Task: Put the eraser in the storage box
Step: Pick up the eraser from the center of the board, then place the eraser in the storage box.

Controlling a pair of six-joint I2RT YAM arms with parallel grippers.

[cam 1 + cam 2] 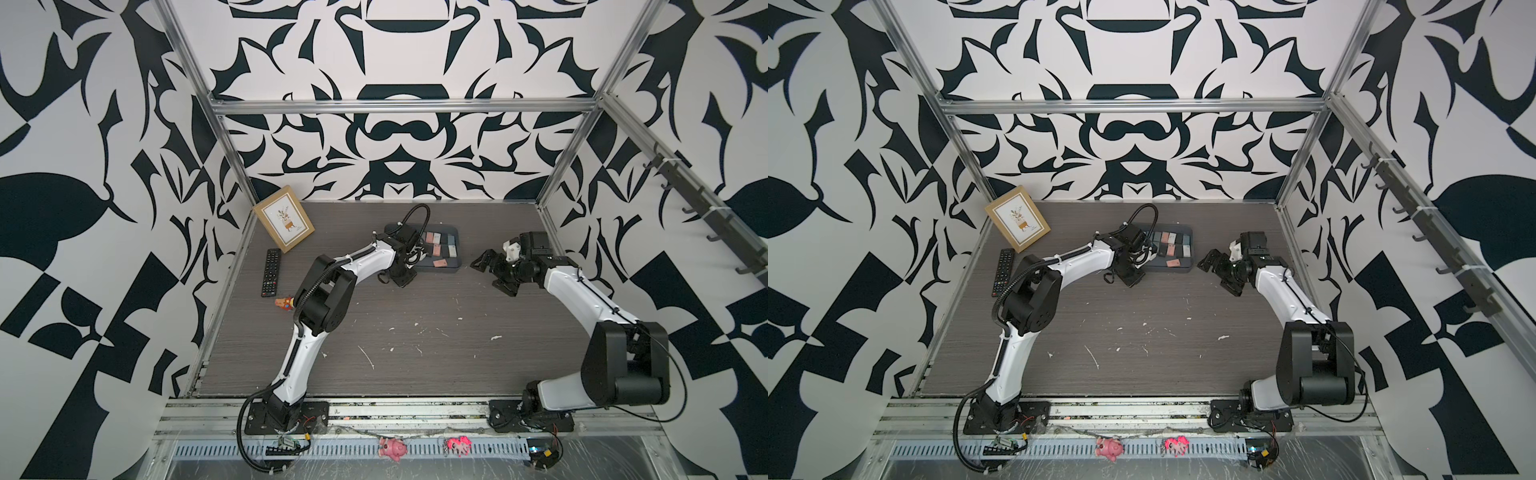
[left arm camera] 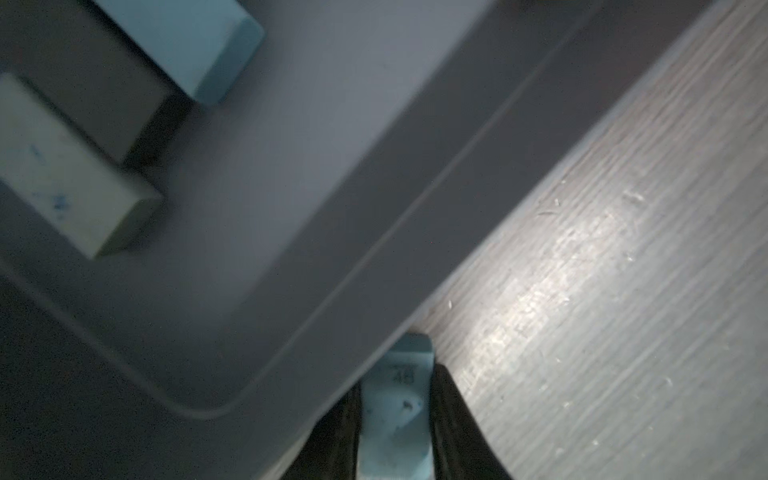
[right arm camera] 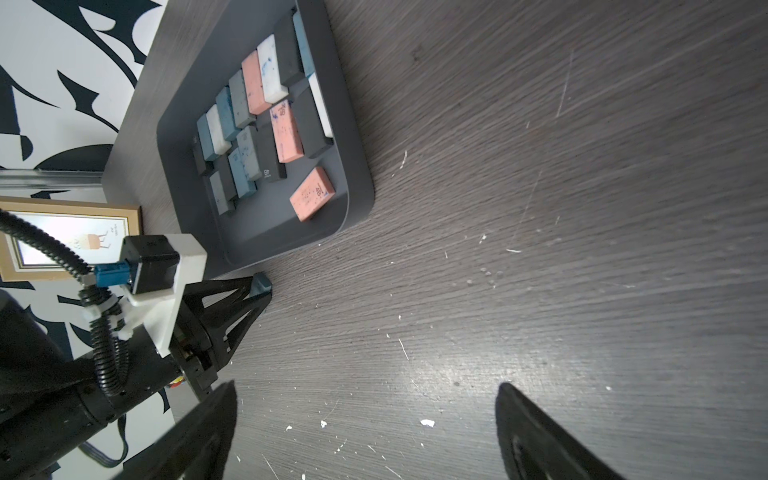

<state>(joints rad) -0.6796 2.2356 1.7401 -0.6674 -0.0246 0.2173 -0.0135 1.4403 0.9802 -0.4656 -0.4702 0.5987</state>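
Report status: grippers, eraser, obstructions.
Left gripper shut on blue eraser, just outside storage box rim. Right gripper open, empty. Only that rim in the way.

Matt plastic storage box (image 3: 266,232), wood-grain table (image 3: 540,249)

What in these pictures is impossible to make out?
Blue eraser: in the left wrist view its near end is cut off by the frame, its print blurred, the left gripper covering both sides; in both top views the wrist hides it.
Storage box: in both top views the left arm covers one end.
Small toy: in a top view, half behind the left elbow, too small to identify.
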